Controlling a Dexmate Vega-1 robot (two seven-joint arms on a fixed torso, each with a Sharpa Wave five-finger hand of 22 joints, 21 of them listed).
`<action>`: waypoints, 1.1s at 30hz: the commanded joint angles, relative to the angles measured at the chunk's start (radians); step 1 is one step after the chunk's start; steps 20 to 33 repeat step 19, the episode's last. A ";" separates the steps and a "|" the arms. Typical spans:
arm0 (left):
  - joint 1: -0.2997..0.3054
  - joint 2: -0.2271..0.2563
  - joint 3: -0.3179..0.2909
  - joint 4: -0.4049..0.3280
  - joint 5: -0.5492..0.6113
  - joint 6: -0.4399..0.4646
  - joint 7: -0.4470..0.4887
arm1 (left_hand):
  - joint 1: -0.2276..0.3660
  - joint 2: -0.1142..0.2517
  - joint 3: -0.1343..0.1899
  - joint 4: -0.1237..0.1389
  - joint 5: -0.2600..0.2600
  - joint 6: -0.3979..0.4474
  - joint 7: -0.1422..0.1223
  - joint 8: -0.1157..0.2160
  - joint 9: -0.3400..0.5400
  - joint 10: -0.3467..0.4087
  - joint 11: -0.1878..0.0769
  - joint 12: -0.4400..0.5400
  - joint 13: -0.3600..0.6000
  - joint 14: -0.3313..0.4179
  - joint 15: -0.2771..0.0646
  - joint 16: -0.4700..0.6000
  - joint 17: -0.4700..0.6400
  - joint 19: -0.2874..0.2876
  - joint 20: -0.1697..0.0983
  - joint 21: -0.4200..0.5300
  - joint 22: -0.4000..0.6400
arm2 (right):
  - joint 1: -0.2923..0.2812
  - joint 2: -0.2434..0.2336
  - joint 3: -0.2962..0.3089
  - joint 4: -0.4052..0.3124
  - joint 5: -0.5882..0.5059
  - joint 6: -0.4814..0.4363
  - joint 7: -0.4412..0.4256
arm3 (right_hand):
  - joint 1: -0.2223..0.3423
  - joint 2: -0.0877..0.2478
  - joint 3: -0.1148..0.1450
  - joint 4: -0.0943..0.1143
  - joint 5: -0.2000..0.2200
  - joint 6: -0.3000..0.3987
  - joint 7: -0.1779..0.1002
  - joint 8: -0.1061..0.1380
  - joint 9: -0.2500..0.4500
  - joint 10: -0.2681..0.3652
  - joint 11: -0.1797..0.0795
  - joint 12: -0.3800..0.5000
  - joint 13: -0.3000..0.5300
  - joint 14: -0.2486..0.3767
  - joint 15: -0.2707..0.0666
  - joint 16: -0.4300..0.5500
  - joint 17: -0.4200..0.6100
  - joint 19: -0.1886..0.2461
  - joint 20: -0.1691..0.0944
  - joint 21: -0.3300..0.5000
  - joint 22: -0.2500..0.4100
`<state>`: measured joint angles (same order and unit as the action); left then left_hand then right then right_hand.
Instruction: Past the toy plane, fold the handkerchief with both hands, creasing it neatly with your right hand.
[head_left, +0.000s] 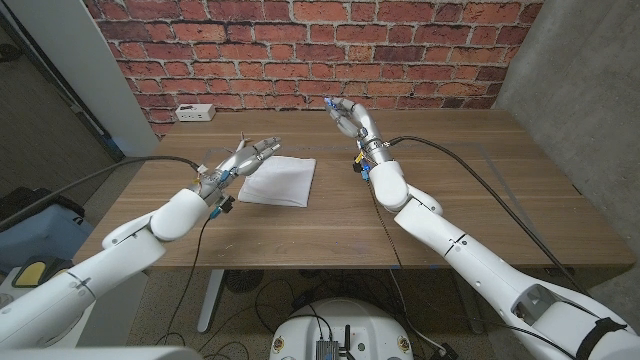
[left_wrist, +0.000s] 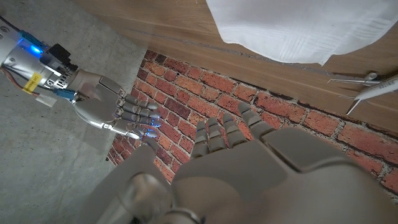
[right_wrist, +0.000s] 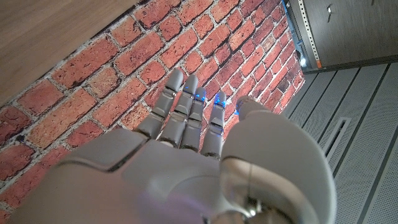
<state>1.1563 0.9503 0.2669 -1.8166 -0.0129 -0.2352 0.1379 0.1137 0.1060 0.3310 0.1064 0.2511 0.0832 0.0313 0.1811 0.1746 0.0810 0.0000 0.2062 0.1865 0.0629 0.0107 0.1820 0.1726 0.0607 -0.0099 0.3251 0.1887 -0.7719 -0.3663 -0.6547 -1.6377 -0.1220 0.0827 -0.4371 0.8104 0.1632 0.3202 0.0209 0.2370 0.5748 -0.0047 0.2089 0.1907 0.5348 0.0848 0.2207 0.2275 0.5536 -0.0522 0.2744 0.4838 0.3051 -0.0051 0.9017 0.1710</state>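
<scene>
One white handkerchief (head_left: 279, 181) lies on the wooden counter (head_left: 330, 225), near the middle and a bit to the robot's left. It looks like a neat, flat shape, maybe already folded over, but I cannot tell how many layers it has. A toy plane can be seen.

Just beside its left edge hovers the left hand (head_left: 243, 158). Its fingers (head_left: 262, 148) are held out, close side by side, and they hold nothing. The hand is not touching the cloth.

Farther out, the right hand (head_left: 350, 119) is lifted up near the brick wall (head_left: 300, 45), well apart from the cloth. Its fingers (right_wrist: 186, 112) are partly curled and close together, and they hold nothing too.

I think the folding may be mostly done. If a crease is left to press, the right hand must come back down to the cloth.

A white power strip (head_left: 192, 113) sits by the wall.
</scene>
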 joint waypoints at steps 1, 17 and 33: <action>-0.070 -0.008 0.021 0.083 -0.027 -0.104 -0.063 | 0.002 0.023 0.008 -0.001 -0.001 -0.013 0.008 -0.005 0.001 -0.016 0.000 -0.008 0.001 -0.015 -0.001 -0.004 0.001 -0.003 -0.009 -0.005 0.001 | -0.062 -0.016 0.047 -0.044 0.062 0.004 -0.026 | -0.006 -0.013 0.014 -0.006 0.009 0.001 0.018 -0.006 0.004 -0.019 0.008 -0.012 0.000 -0.026 0.008 -0.017 -0.016 0.001 -0.001 -0.015 -0.003; -0.093 -0.020 0.013 0.140 -0.084 -0.167 -0.095 | 0.004 0.022 0.010 0.000 -0.004 -0.053 0.008 -0.010 0.001 -0.039 -0.002 -0.014 0.000 -0.035 0.002 -0.007 0.001 -0.018 -0.004 -0.016 0.001 | -0.160 0.003 0.100 -0.099 0.050 -0.010 -0.176 | -0.062 -0.026 0.033 -0.019 0.025 0.013 0.032 -0.011 0.003 -0.017 0.013 -0.017 -0.012 -0.073 0.031 -0.059 -0.080 -0.157 0.111 -0.136 -0.008; -0.091 -0.022 0.009 0.143 -0.093 -0.170 -0.095 | 0.004 0.022 0.011 0.000 -0.004 -0.054 0.009 -0.009 0.001 -0.040 0.000 -0.015 0.000 -0.035 0.002 -0.007 0.001 -0.019 -0.002 -0.017 0.001 | -0.166 0.005 0.102 -0.105 0.044 -0.006 -0.189 | -0.069 -0.024 0.037 -0.021 0.027 0.026 0.029 -0.007 0.002 -0.012 0.010 -0.015 -0.014 -0.075 0.028 -0.061 -0.087 -0.185 0.109 -0.155 -0.007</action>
